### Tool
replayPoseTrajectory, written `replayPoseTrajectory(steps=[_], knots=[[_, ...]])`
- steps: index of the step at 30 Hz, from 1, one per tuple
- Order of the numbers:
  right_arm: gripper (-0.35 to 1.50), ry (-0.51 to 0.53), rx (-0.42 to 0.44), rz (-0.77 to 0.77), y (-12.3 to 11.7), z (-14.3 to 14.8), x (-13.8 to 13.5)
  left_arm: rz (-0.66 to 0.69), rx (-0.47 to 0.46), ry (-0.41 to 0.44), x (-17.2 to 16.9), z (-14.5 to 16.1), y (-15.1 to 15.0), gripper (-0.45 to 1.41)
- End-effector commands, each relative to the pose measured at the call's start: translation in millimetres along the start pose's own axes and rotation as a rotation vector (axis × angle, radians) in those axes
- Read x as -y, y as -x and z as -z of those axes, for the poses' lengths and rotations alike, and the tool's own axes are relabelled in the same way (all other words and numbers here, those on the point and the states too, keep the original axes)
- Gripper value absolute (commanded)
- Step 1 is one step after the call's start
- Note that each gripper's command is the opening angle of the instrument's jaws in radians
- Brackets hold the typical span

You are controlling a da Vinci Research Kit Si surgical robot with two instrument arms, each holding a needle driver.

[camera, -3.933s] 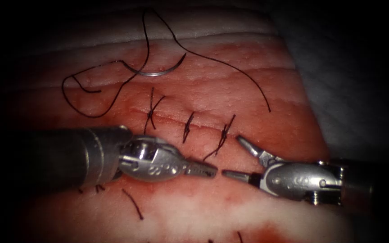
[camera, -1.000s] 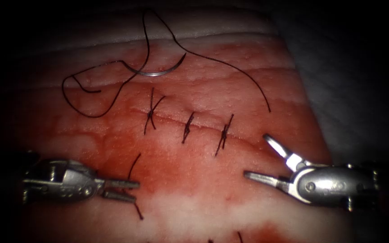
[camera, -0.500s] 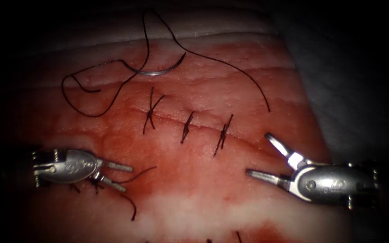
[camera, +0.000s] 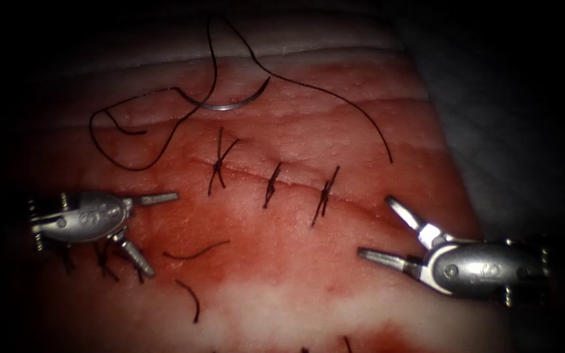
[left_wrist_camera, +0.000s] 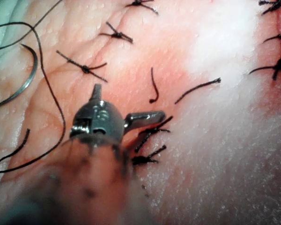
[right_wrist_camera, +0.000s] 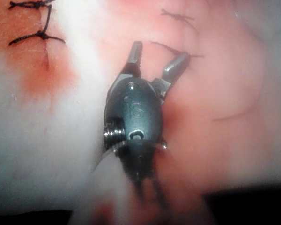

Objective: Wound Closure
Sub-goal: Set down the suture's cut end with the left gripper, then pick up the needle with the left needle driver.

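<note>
The left arm's tool (camera: 148, 229) lies low at the left of the endoscope view, its shaft coming in from the left edge and its wrist turned so the tip faces right. Its jaws are spread wide and grasp nothing: one points right along the tissue (camera: 335, 117), the other angles down and to the right. In the left wrist view the same tool (left_wrist_camera: 126, 105) shows one jaw pointing up and away and the other out to the side, apart from the loose thread piece (left_wrist_camera: 153, 86) that lies just beyond them.

The right arm's tool (camera: 377, 229) comes in from the right edge, lying almost level, its tip facing left. Its jaws are also released and empty, one reaching up and left, the other nearly flat toward the left. The right wrist view shows them (right_wrist_camera: 157, 58) parted in a V over pale tissue.

The cut (camera: 250, 175) runs across the middle, crossed by three tied stitches (camera: 271, 185). The needle (camera: 227, 101) lies flat on the tissue above the cut, well apart from both tools and not in the tissue, its thread (camera: 335, 98) trailing in loose loops around it. Two cut ends of thread (camera: 194, 252) lie below the cut, near the left tool. Red fluid (camera: 256, 242) stains the tissue around the cut.
</note>
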Motion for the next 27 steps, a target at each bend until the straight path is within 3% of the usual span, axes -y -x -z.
replayPoseTrajectory(steps=[1, 9, 14, 18, 24, 27], knots=[[1.10, 0.002, -0.002, -0.001, 0.2, -0.7, 0.4, -0.010, -0.004, -0.015, 0.8, -0.3, -0.3, 0.93], [1.10, 0.011, 0.010, 0.001, 0.4, -0.3, 0.1, -0.030, 0.036, -0.183, 4.5, 4.1, -1.6, 0.66], [1.15, 0.012, 0.010, 0.001, 0.4, -0.3, 0.2, 0.010, 0.055, -0.247, 6.8, 5.3, -1.6, 0.68], [1.16, 0.013, 0.009, 0.003, 0.5, -0.2, 0.4, 0.046, 0.065, -0.272, 10.1, 5.4, -1.7, 0.71], [1.18, 0.015, 0.008, 0.006, 0.7, -0.2, 0.8, 0.086, 0.100, -0.332, 15.1, 3.9, -1.1, 0.61], [1.20, 0.013, 0.012, 0.009, 0.8, -0.2, 0.9, 0.097, 0.109, -0.349, 17.4, 2.9, -0.5, 0.44]])
